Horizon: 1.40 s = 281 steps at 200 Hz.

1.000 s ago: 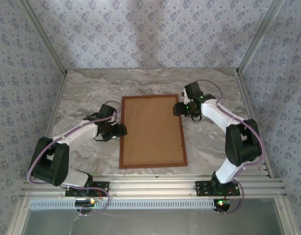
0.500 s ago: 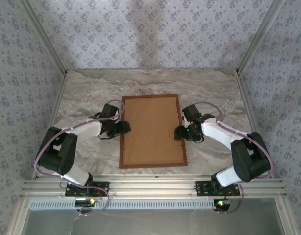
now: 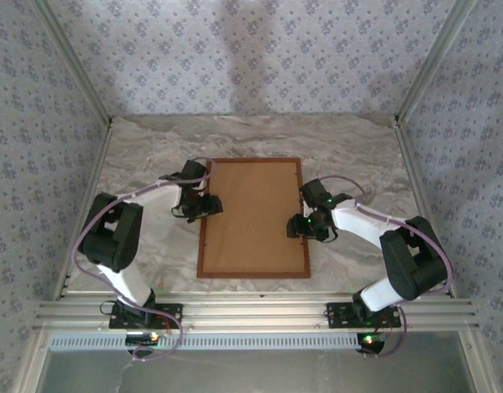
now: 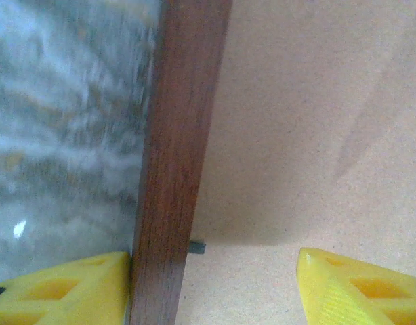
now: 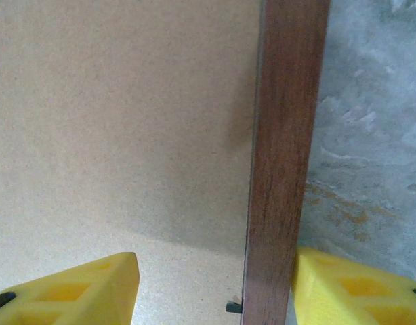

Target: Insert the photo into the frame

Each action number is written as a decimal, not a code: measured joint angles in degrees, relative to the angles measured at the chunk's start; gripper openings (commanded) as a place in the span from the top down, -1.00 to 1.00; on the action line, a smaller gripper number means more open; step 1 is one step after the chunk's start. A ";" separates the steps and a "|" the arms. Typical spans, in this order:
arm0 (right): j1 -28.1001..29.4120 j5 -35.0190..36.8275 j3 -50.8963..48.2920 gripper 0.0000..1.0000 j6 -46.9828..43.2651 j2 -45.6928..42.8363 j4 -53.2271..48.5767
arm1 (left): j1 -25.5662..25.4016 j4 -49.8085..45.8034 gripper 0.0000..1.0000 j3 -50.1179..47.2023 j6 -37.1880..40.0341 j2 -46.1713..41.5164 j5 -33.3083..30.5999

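Note:
The frame [image 3: 251, 273] lies face down on the table, with its plain brown backing board [image 3: 253, 214] on top. The photo is hidden. My left gripper [image 3: 210, 205] is open across the frame's left rail [image 4: 177, 149]: one yellow finger [image 4: 72, 288] touches the rail's outer side, the other finger [image 4: 357, 284] hovers over the board. My right gripper [image 3: 299, 225] is open across the right rail [image 5: 286, 135] in the same way. Its outer finger [image 5: 350, 288] rests against the rail, its inner finger [image 5: 79, 291] stands apart over the board.
A small dark retaining tab [image 4: 197, 248] sticks out from the left rail onto the board, and another tab [image 5: 233, 307] from the right rail. The marble-patterned table [image 3: 358, 147] is walled in by patterned panels, and an aluminium rail [image 3: 251, 311] runs along the near edge.
My left gripper has moved away from me and in over the frame's left rail. My right gripper has slid toward me along the right rail. The frame's near end has shifted slightly left.

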 measured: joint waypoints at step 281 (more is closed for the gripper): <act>-22.36 1.01 53.53 -0.89 -26.21 39.21 -4.79 | 0.79 7.93 -0.97 -10.10 -5.88 -15.21 -4.02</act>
